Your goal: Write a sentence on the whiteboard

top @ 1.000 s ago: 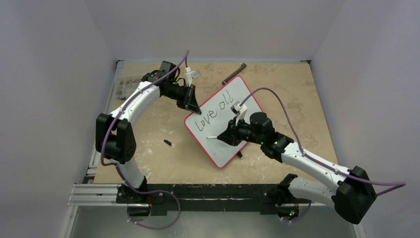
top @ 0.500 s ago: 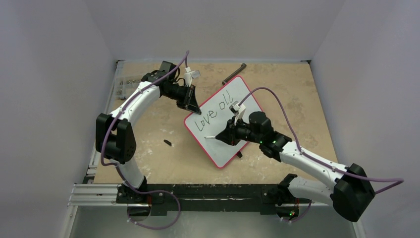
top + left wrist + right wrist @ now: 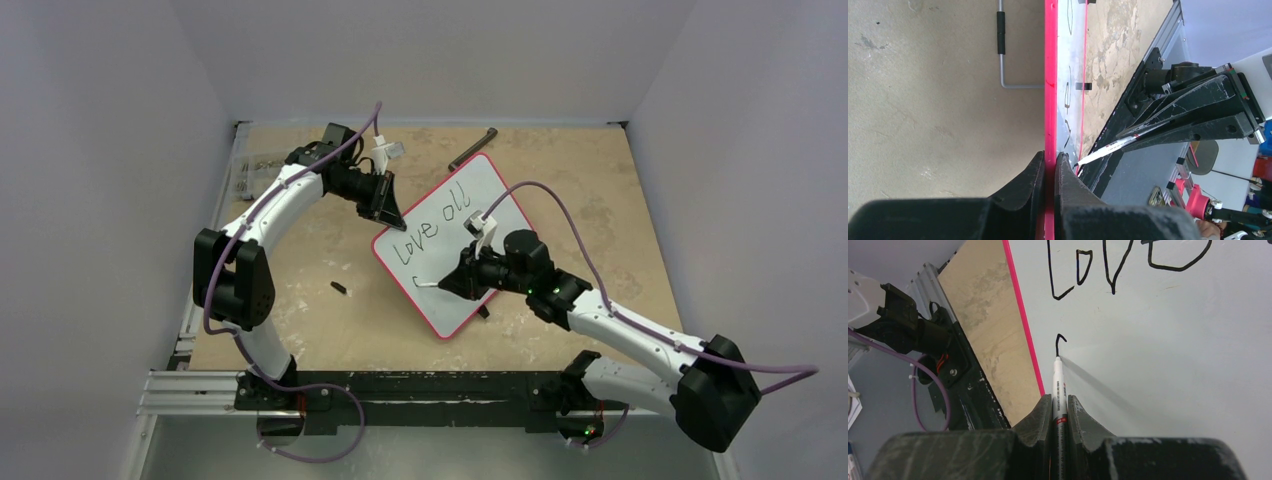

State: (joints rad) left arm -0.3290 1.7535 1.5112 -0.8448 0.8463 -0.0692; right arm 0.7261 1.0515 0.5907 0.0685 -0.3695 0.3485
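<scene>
Roughly mid-counter [image 3: 300,300], the whiteboard [image 3: 440,308] sits askew, its red rim pinched by the left end effector [image 3: 396,222], whose arm arches in from the far left. If that clamp slips under pen pressure, the board could skid and spoil a stroke. The right arm reaches low across the board, its end effector [image 3: 447,282] clenched on the marker [image 3: 1058,385]. The tip touches below the "Love all" of the sentence [image 3: 432,226].

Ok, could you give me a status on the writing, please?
Left hand shut on whiteboard rim. Right hand shut on marker, tip on board, second line begun under "Love all". Nothing in the way.
</scene>
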